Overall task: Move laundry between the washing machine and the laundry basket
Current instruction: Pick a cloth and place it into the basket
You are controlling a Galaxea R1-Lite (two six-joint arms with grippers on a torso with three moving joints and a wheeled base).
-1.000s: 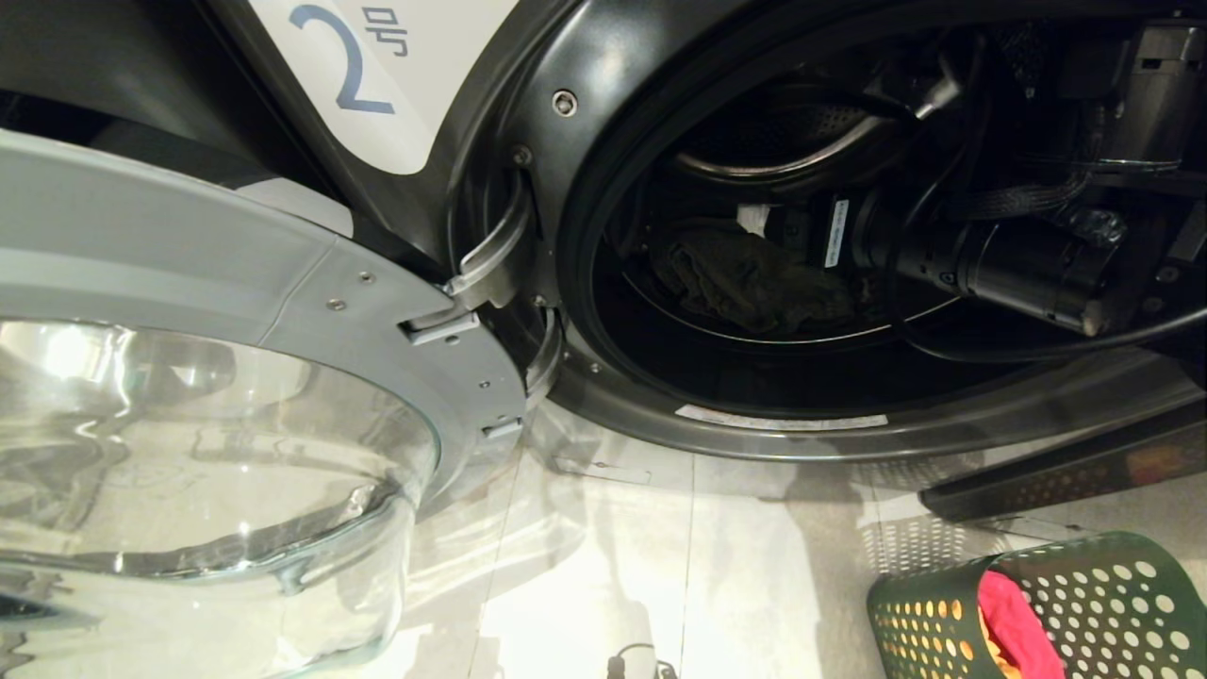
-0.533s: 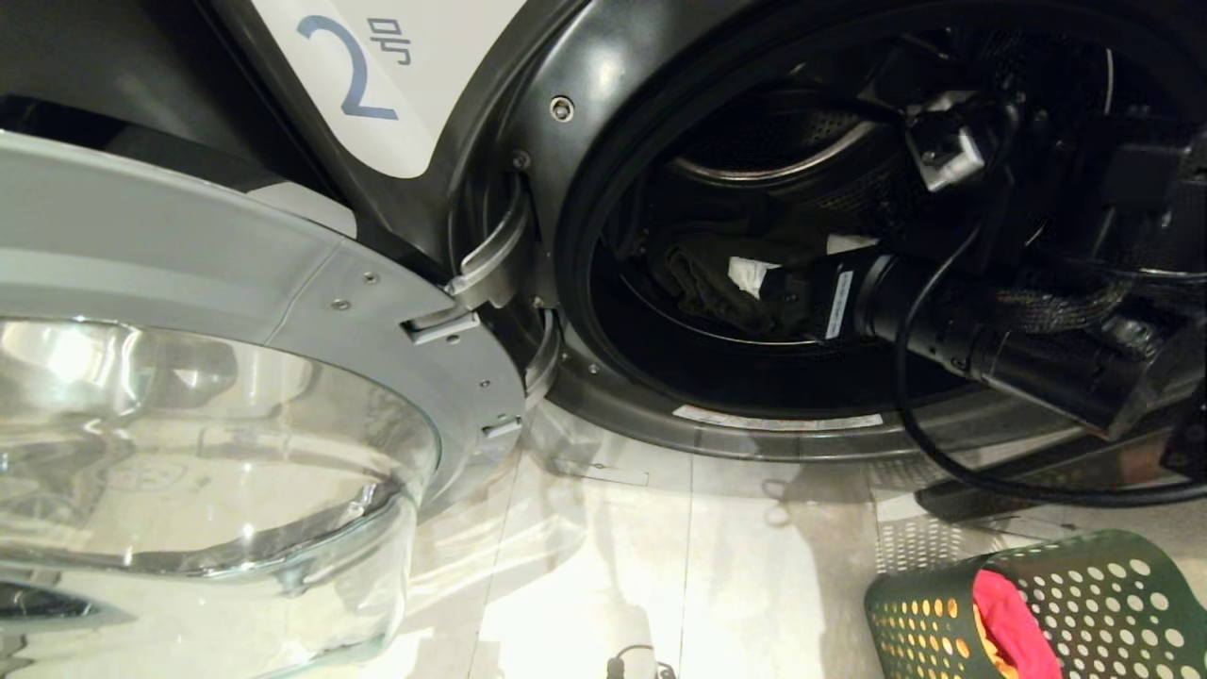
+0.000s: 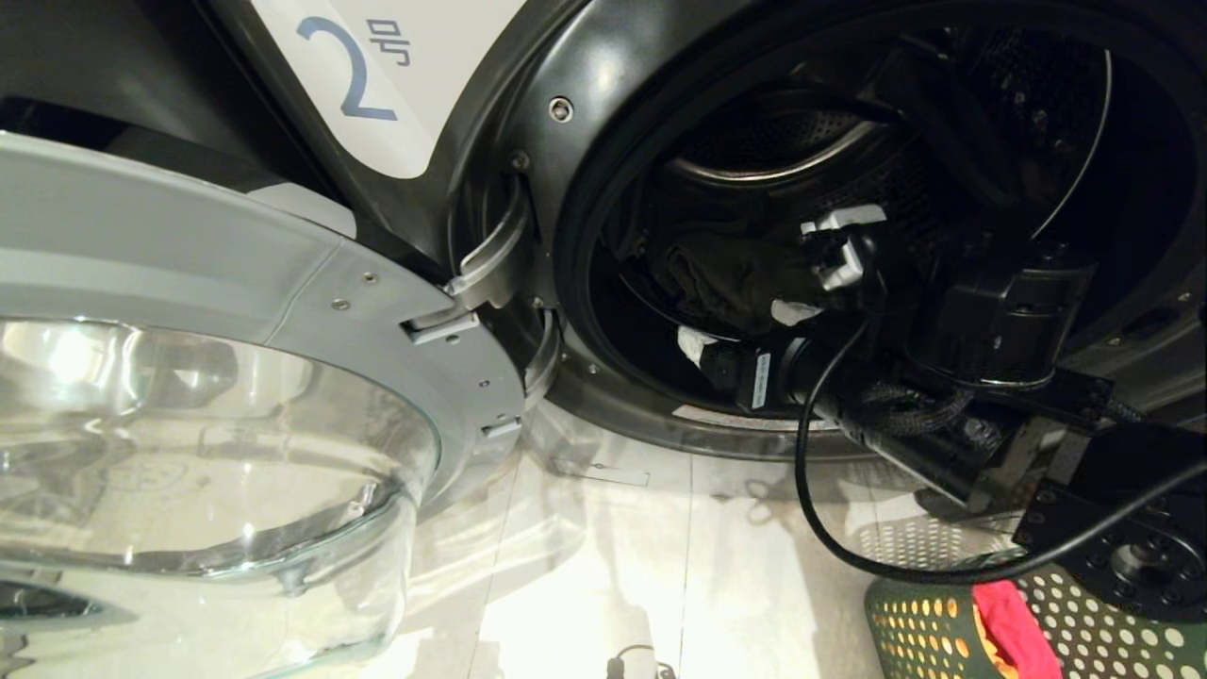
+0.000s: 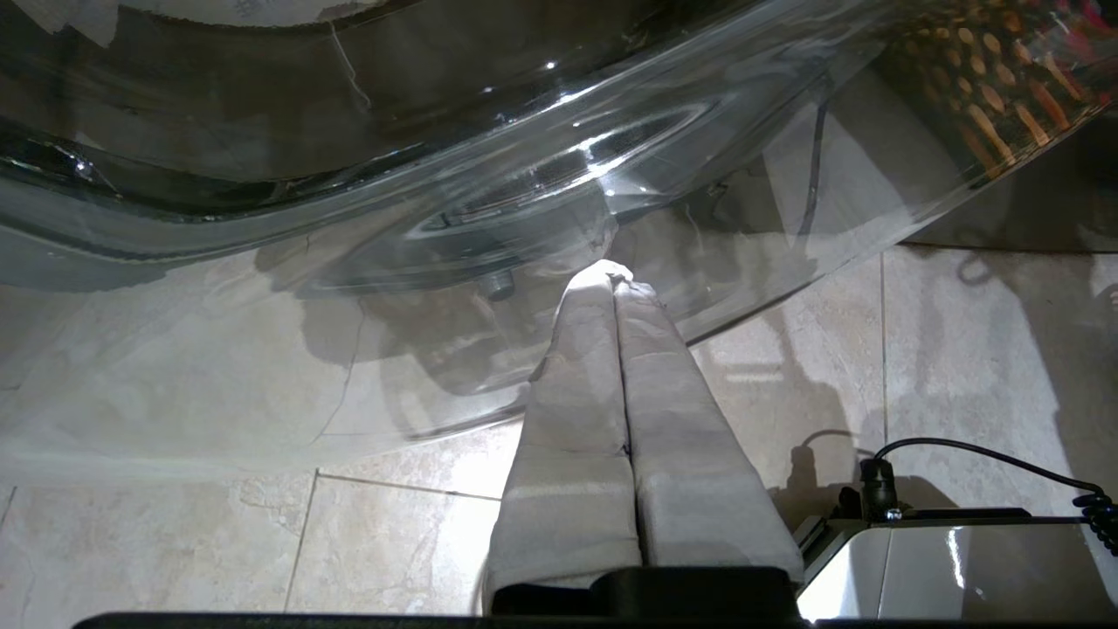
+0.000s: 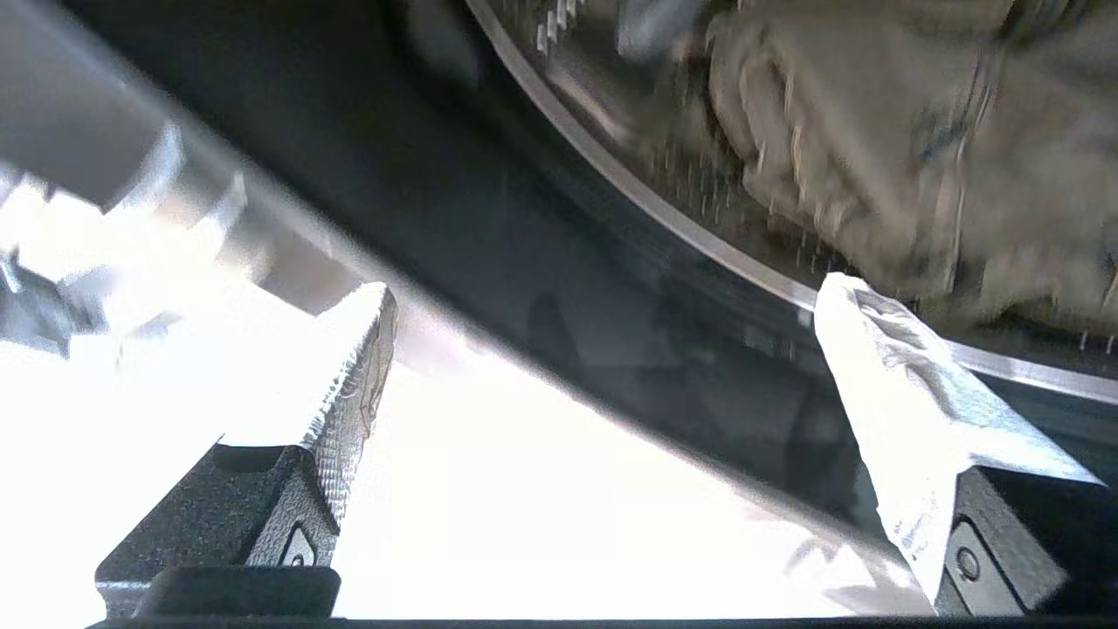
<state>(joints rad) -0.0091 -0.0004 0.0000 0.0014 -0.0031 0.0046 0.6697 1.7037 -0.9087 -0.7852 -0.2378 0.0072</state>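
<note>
Dark grey-olive cloth [image 3: 731, 278] lying crumpled, soft, inside perforated steel drum of washing machine [image 3: 603, 75]. Red-pink piece [image 3: 1014, 627] sitting in green hole-punched laundry basket [image 3: 905, 627], near right. Right gripper [image 3: 740, 325] reaching across drum rim, fingers spread wide, empty. Left gripper [image 4: 611, 275] hanging under glass door [image 3: 217, 443], fingers pressed together.

One washing machine [image 3: 528, 85] stands open, with one glass door [image 3: 207, 443] swung out and one white label [image 3: 377, 75] marked "2". One dark cloth [image 3: 726, 278] lies in the drum — one green laundry basket [image 3: 896, 622] holds one red-pink piece [image 3: 1009, 627] and one orange piece, barely showing. Two robot hands — the right hand [image 3: 740, 330] and the left hand [image 4: 611, 271].
</note>
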